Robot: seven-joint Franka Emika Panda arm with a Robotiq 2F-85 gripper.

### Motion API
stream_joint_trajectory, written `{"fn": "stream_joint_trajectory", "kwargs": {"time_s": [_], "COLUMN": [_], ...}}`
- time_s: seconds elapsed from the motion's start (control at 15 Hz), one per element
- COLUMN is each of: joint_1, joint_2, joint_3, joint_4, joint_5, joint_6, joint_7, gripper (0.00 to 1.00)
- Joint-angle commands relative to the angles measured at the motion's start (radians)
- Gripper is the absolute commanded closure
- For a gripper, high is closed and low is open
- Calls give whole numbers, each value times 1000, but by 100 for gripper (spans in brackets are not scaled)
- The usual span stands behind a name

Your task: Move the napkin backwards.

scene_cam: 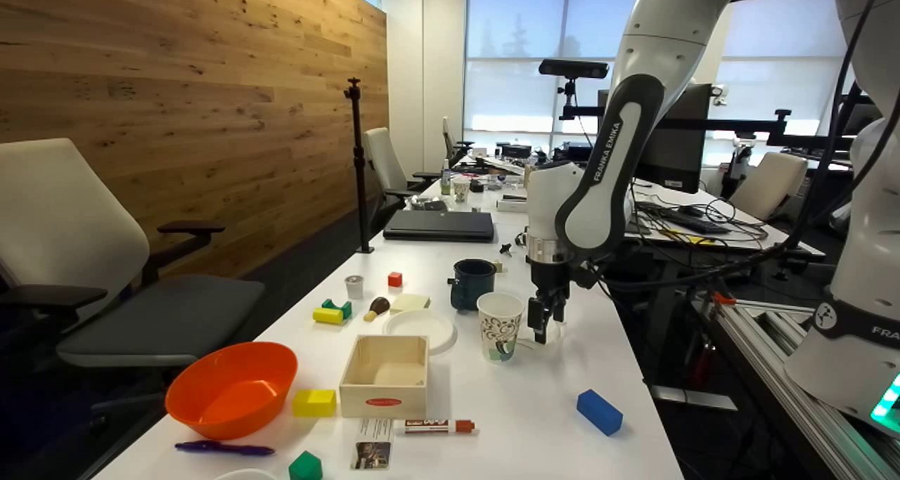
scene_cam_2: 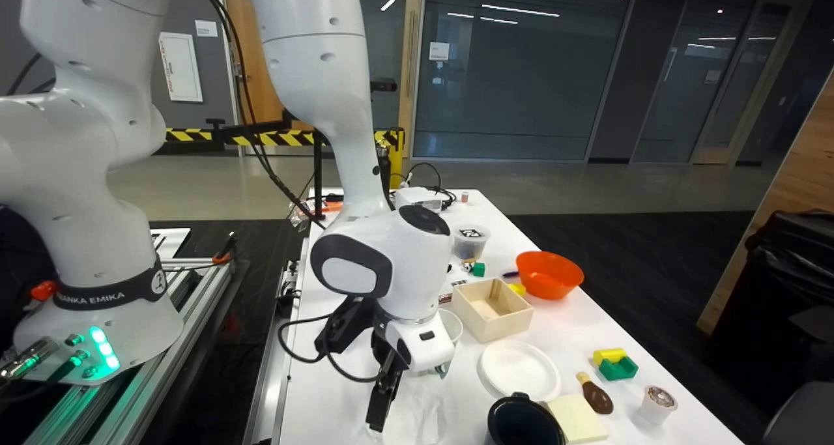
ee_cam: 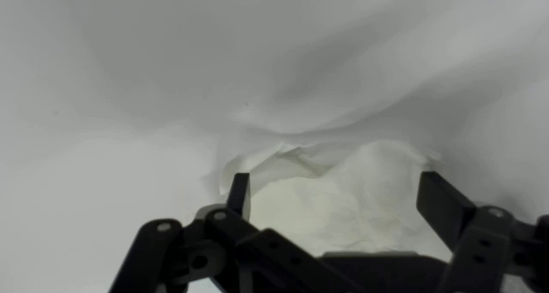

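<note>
The napkin [ee_cam: 343, 207] is white, thin and crumpled, and lies on the white table under my gripper [ee_cam: 332, 185] in the wrist view. The gripper is open, with one finger on each side of the napkin's middle part and nothing pinched between them. In an exterior view the napkin [scene_cam_2: 420, 412] shows beside the lowered gripper [scene_cam_2: 384, 399]. In the exterior view from along the table, the gripper [scene_cam: 548, 325] points down close to the tabletop and partly hides the napkin [scene_cam: 555, 334]. Whether the fingertips touch the napkin or the table I cannot tell.
A patterned paper cup [scene_cam: 500, 325] stands right beside the gripper. A dark mug [scene_cam: 472, 284], a white plate [scene_cam: 420, 329] and a wooden box [scene_cam: 385, 376] stand nearby. A blue block [scene_cam: 600, 412] lies near the table edge. An orange bowl [scene_cam: 232, 390] is farther off.
</note>
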Motion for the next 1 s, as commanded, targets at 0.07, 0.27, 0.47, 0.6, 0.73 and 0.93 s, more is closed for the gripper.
{"fn": "stream_joint_trajectory", "kwargs": {"time_s": [0.07, 0.27, 0.47, 0.6, 0.73, 0.93], "joint_1": [-36, -37, -39, -36, -39, -42], "joint_2": [1, 10, 22, 30, 38, 44], "joint_3": [20, 15, 15, 14, 17, 22], "joint_4": [-17, -17, -20, -25, -30, -41], "joint_5": [33, 27, 24, 20, 19, 16], "joint_6": [35, 45, 64, 85, 107, 136], "joint_7": [-84, -100, -108, -111, -117, -123], "gripper": [0, 0, 0, 0, 0, 0]}}
